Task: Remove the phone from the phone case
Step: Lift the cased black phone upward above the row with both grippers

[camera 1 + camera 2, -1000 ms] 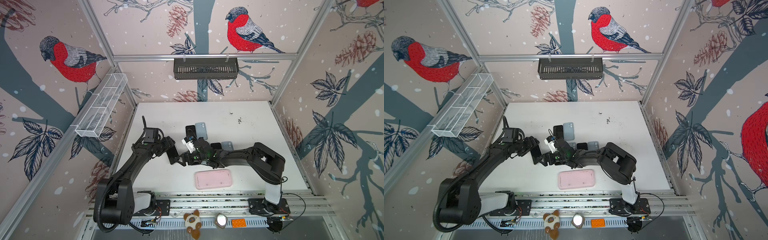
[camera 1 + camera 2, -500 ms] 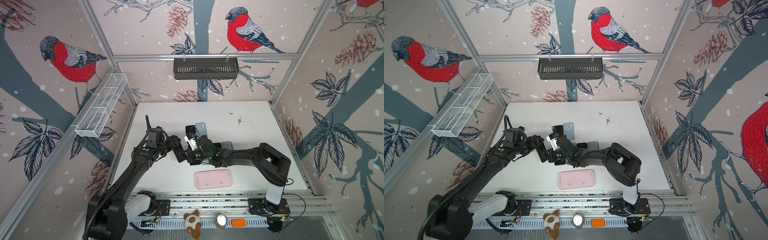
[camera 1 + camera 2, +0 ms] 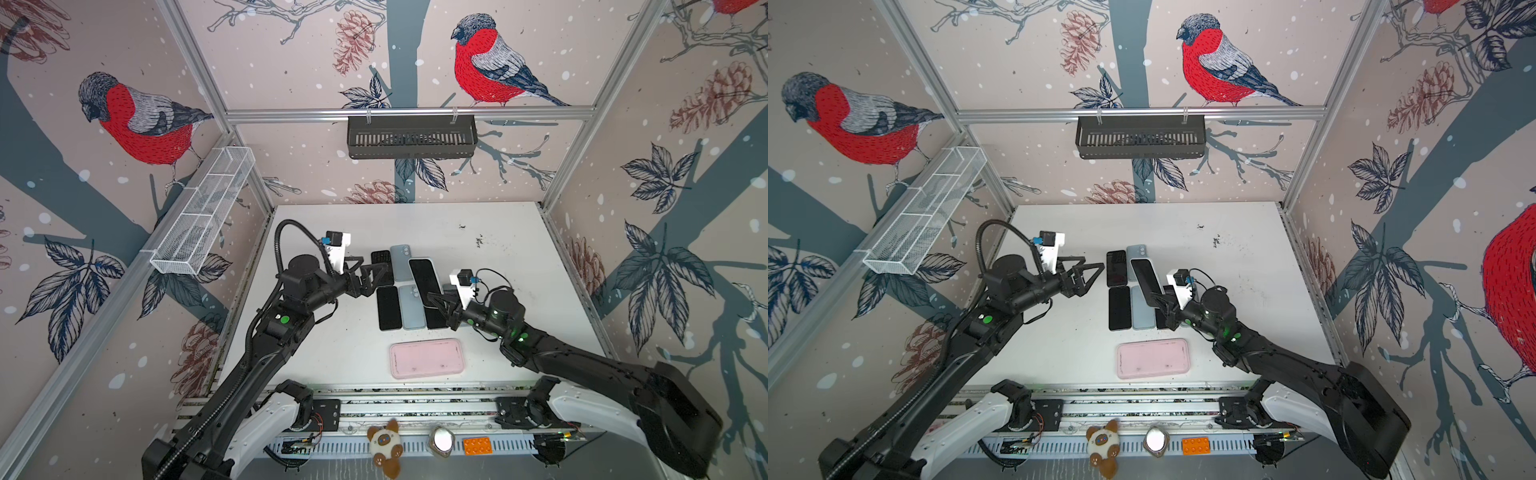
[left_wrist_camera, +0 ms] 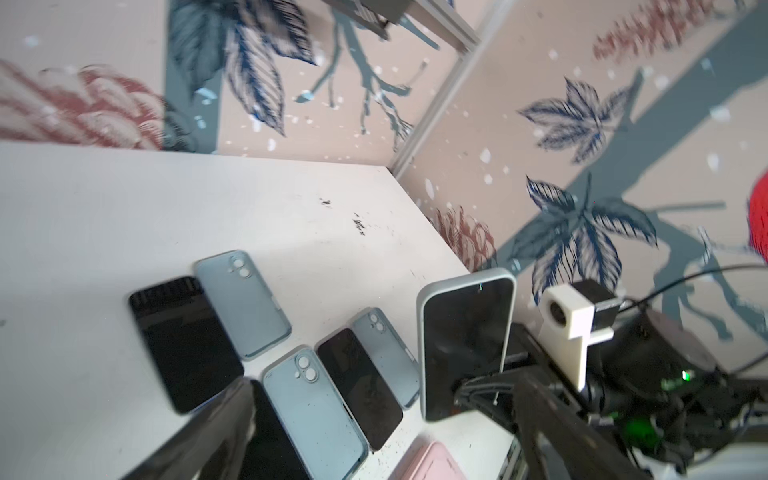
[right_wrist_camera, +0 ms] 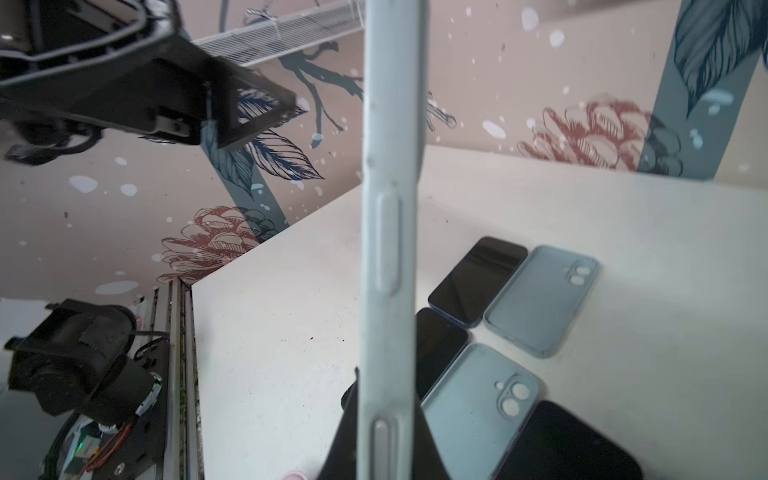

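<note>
The phone, dark screen inside a pale blue-grey phone case (image 3: 424, 279) (image 3: 1145, 275), is held off the table, tilted. My right gripper (image 3: 437, 306) (image 3: 1163, 306) is shut on its lower end. In the right wrist view the case's side edge (image 5: 390, 232) with its buttons runs straight up from between the black fingers (image 5: 347, 440) of that gripper (image 5: 386, 440). The left wrist view shows the screen face (image 4: 465, 340). My left gripper (image 3: 371, 277) (image 3: 1090, 275) (image 4: 382, 436) hangs open to the left of the phone, apart from it, holding nothing.
On the white table (image 3: 478, 249) lie three bare black phones (image 3: 388, 308) (image 3: 381, 264) and three empty blue cases (image 3: 412, 308) (image 3: 402, 261). A pink case (image 3: 427, 358) lies near the front edge. A black basket (image 3: 411, 137) and a wire rack (image 3: 203, 216) hang on the walls.
The right gripper shut on the cased phone and drew back to the right with it. The left gripper opened wide and now stands apart from the phone.
</note>
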Action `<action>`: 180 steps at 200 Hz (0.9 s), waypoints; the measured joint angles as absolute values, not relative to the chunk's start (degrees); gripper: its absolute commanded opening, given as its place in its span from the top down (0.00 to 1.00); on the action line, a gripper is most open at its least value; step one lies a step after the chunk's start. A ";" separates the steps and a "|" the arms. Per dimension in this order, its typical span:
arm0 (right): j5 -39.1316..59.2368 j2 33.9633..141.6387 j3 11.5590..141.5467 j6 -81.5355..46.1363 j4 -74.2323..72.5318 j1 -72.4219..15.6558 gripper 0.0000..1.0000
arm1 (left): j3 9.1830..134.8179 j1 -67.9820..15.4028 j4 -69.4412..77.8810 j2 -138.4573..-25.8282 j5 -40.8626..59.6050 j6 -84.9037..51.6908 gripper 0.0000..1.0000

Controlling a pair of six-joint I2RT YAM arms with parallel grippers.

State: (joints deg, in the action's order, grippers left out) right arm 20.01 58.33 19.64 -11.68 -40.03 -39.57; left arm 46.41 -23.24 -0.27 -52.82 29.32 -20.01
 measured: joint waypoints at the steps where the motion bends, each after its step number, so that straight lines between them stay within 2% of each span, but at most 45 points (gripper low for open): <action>1: 20.08 58.19 19.59 -11.55 -40.21 -39.35 1.00 | 46.76 -23.35 -0.23 -53.17 29.74 -19.38 0.04; 29: 28.18 55.48 16.69 -8.03 -48.82 -31.16 1.00 | 51.37 -25.28 -0.56 -58.00 36.10 -7.01 0.04; 74: 45.04 53.76 13.65 -4.36 -56.97 -28.69 1.00 | 48.86 -32.84 0.58 -59.24 45.54 7.01 0.04; 85: 48.01 53.76 13.28 -4.34 -58.30 -28.67 1.00 | 47.57 -34.30 1.83 -59.66 47.31 8.62 0.08; 104: 51.29 54.52 12.95 -4.34 -59.81 -28.58 1.00 | 46.57 -35.07 4.38 -60.66 49.63 9.74 0.21; 153: 55.11 56.99 12.71 -4.60 -62.02 -28.80 1.00 | 48.12 -36.21 8.12 -62.19 53.89 10.66 0.28; 180: 55.79 57.41 12.71 -4.62 -62.22 -29.50 1.00 | 50.39 -37.36 8.21 -63.72 55.44 11.53 0.38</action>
